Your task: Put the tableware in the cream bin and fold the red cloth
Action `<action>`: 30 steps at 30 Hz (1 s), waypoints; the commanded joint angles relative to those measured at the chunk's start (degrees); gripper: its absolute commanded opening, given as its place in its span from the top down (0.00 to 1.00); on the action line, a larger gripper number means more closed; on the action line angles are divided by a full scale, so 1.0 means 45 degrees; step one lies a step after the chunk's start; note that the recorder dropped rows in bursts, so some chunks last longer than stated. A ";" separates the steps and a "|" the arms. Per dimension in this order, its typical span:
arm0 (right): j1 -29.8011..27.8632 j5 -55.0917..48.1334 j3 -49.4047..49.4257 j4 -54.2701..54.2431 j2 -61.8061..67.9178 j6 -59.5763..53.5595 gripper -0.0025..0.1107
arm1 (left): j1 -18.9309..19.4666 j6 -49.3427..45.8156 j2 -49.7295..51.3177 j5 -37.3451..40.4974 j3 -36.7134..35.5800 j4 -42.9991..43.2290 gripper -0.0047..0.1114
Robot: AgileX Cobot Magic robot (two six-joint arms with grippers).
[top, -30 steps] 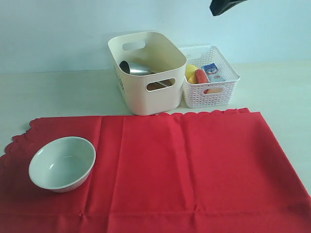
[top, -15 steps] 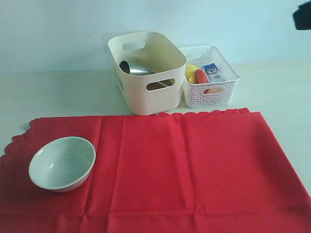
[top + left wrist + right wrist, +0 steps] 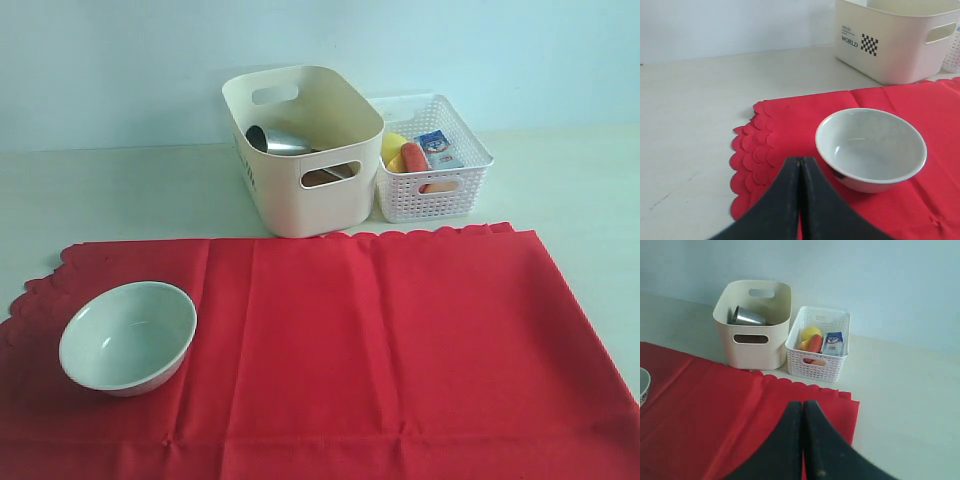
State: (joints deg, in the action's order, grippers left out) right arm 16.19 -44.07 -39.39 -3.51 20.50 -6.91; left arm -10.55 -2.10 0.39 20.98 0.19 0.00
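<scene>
The job looks partly done. A steel cup [image 3: 272, 140] already lies inside the cream bin [image 3: 290, 205], and something brown shows through the bin's handle cut-out, though I cannot tell what it is. The pale bowl [image 3: 871, 149] is the one piece of tableware in sight not yet binned. It sits upright and empty on the red cloth [image 3: 400, 340], just ahead of the left claw [image 3: 801, 161], with the bin well beyond it. The left claw has its jaws pressed together and holds nothing. The right claw [image 3: 803, 404] is also closed and empty, and it hangs over the cloth's far end with the bin and the white lattice basket [image 3: 440, 200] of food well ahead of it. The cloth lies spread flat and unfolded, its scalloped edge close to the bin, so the fold is yet to come, most likely after the bowl is lifted off. The table [image 3: 120, 190] is a pale, matte cream surface, and a plain light-blue wall [image 3: 120, 60] stands behind it.
</scene>
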 commanded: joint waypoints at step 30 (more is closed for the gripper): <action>-0.0036 0.2936 0.4457 -0.0464 -0.1899 0.1085 0.98 | -0.0361 -0.0153 0.7471 0.1534 0.7890 -0.0125 0.96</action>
State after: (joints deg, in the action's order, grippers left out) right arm 16.19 -32.76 -20.19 -5.86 12.09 -0.97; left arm -11.72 -2.62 33.65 28.00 35.28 0.00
